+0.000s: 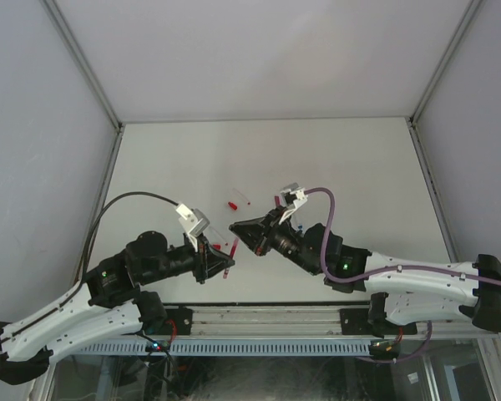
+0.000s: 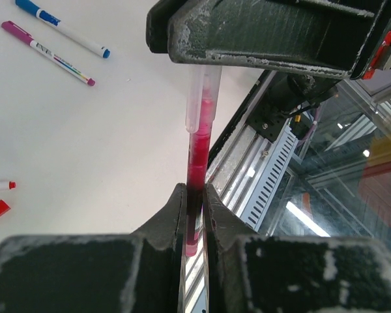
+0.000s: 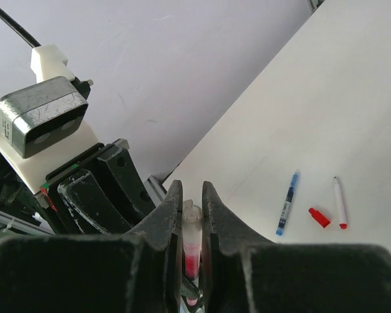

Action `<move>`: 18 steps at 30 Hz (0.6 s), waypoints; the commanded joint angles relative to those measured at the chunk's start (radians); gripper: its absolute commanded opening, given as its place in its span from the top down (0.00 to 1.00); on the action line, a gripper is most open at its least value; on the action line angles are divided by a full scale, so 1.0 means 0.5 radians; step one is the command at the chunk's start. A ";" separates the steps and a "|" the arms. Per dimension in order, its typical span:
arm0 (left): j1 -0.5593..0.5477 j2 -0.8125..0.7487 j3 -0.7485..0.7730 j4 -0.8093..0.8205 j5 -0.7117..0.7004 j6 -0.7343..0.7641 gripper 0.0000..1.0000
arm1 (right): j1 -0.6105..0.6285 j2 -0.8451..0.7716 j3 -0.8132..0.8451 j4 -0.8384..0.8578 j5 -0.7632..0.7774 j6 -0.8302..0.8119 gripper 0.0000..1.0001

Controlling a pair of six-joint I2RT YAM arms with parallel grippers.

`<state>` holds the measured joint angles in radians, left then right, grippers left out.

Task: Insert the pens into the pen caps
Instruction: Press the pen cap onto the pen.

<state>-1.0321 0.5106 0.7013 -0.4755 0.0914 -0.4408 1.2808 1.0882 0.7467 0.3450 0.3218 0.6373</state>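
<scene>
Matt white table (image 1: 317,167), translucent glossy plastic pen (image 2: 199,150), scuffed matt black left tool fingers (image 2: 168,225), metal rail (image 1: 259,319)

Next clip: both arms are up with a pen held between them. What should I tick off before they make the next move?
1. Grip of the left gripper: jaws shut on the pink-red pen, ok.
2. Grip of the right gripper: jaws shut on that pen's pale end, ok.
3. Held pen fully capped: cannot tell, though the joint shows between the two grippers.
4. The red cap fitted: not ok, it lies loose beside the red pen.
5. The blue pen flat on the table, away from both arms: ok.
</scene>
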 commanded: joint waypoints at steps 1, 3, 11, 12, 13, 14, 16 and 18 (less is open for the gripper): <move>0.039 -0.030 0.306 0.859 -0.259 0.000 1.00 | 0.166 0.066 -0.097 -0.431 -0.274 0.069 1.00; 0.039 -0.020 0.304 0.857 -0.242 0.003 1.00 | 0.152 0.051 -0.068 -0.476 -0.282 0.031 1.00; 0.039 0.056 0.267 0.798 -0.173 0.028 1.00 | 0.034 -0.017 0.159 -0.637 -0.260 -0.200 0.97; 0.041 0.068 0.255 0.790 -0.169 0.029 1.00 | 0.015 -0.021 0.199 -0.639 -0.248 -0.218 0.95; 0.040 0.077 0.235 0.789 -0.165 0.027 1.00 | -0.002 -0.026 0.235 -0.637 -0.239 -0.241 0.93; 0.039 0.084 0.220 0.783 -0.162 0.026 1.00 | -0.019 -0.035 0.268 -0.624 -0.230 -0.266 0.91; 0.039 0.101 0.191 0.767 -0.165 0.033 1.00 | -0.054 -0.056 0.322 -0.592 -0.220 -0.309 0.87; 0.040 0.118 0.165 0.747 -0.170 0.040 1.00 | -0.089 -0.077 0.374 -0.571 -0.215 -0.339 0.82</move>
<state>-1.0309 0.5678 0.7013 -0.3382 0.0853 -0.4328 1.2446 1.0618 0.8879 0.1593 0.3115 0.5297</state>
